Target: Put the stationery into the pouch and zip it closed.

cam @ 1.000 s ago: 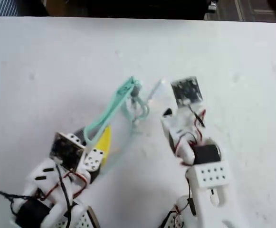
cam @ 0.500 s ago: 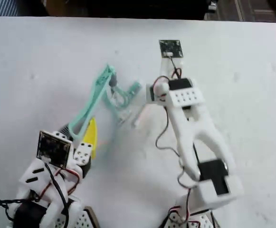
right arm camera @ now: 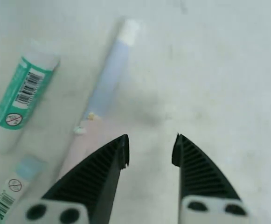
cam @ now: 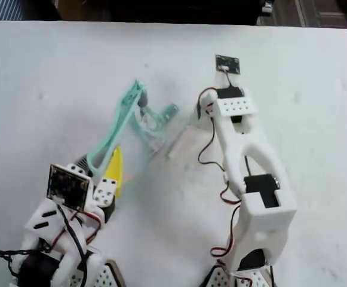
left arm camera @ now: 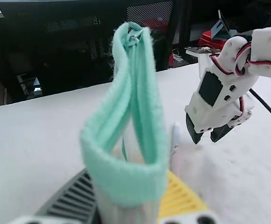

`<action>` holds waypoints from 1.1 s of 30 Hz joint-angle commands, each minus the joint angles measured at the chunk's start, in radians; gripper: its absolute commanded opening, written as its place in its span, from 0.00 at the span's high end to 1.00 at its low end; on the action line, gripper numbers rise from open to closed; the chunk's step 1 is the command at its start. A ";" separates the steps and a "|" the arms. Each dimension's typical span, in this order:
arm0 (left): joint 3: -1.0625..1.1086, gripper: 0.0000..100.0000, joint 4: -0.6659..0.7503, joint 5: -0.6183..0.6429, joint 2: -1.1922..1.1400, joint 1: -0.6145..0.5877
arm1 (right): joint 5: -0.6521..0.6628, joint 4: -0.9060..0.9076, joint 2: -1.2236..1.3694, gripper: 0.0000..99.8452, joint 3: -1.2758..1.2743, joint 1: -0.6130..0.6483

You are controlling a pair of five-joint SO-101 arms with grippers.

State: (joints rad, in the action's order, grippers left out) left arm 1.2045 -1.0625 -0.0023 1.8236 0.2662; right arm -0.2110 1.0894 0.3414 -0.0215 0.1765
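The white desk (cam: 316, 89) carries a teal pouch (left arm camera: 130, 116), raised on edge with its near end clamped in the left pincer (left arm camera: 126, 207). The right pincer (right arm camera: 149, 149) hangs narrowly parted and empty, just beside a pale pen (right arm camera: 108, 77). A green tube (right arm camera: 25, 91) lies near.

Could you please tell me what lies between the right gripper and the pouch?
A pale pen lies between the right gripper and the pouch, as the left wrist view shows.
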 commanded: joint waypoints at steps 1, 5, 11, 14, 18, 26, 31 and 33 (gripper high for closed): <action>-0.011 0.98 0.041 -0.008 0.007 -0.010 | -0.009 -0.025 -0.021 0.86 0.003 -0.027; -0.023 0.98 0.035 -0.008 0.007 -0.013 | 0.020 -0.047 -0.022 0.86 -0.005 -0.048; -0.071 0.98 0.006 -0.008 0.007 -0.079 | 0.060 -0.007 -0.068 0.86 -0.003 -0.074; -0.052 0.98 0.043 -0.002 0.007 -0.113 | 0.060 -0.027 -0.124 0.86 -0.003 -0.082; -0.014 0.98 0.075 0.000 0.007 -0.077 | 0.060 -0.019 -0.151 0.86 -0.021 -0.067; -0.009 0.98 0.071 0.000 0.007 -0.035 | 0.060 -0.005 -0.143 0.86 -0.029 -0.061; -0.008 0.98 0.071 0.000 0.007 -0.039 | 0.068 0.031 -0.151 0.92 -0.012 -0.050; -0.008 0.98 0.068 -0.005 0.007 -0.041 | 0.068 0.030 -0.143 0.94 0.000 -0.027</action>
State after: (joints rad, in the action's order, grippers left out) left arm 1.2045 -1.0211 -0.0038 1.8236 0.2217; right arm -0.1542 1.1124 0.2493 -0.0568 0.1212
